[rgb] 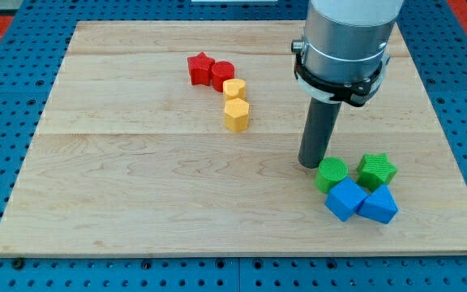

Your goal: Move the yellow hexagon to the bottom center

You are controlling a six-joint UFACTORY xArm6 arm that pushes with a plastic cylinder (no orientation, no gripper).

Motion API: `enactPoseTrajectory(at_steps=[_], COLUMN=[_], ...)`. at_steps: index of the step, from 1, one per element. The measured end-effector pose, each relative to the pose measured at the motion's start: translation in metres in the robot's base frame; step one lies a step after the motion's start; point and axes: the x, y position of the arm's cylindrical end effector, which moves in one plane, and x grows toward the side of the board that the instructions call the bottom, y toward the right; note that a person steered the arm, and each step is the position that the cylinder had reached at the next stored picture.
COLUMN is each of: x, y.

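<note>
Yellow hexagon lying on the counter above centre, touching a second yellow block below a red cylinder and red star. No jaws fitted; my tip well right of it, beside the green cylinder.

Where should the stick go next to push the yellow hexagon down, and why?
Probably my tip should first travel toward the view's top left, to just above the yellow hexagon. Right now it sits far to the hexagon's right, beside the green cylinder. Pushing toward the view's bottom only works from the hexagon's top side, where another yellow block crowds it.
</note>
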Motion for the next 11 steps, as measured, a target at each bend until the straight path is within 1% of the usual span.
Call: enactPoseTrajectory(at_steps=[1, 2, 3, 4, 6, 7, 9, 10, 11], x=[0.000, -0.021, -0.058, -0.077, -0.091, -0.067, -0.113, -0.076, -0.037], y=[0.001, 0.008, 0.027, 0.027, -0.076, -0.135, -0.162, -0.170, -0.163])
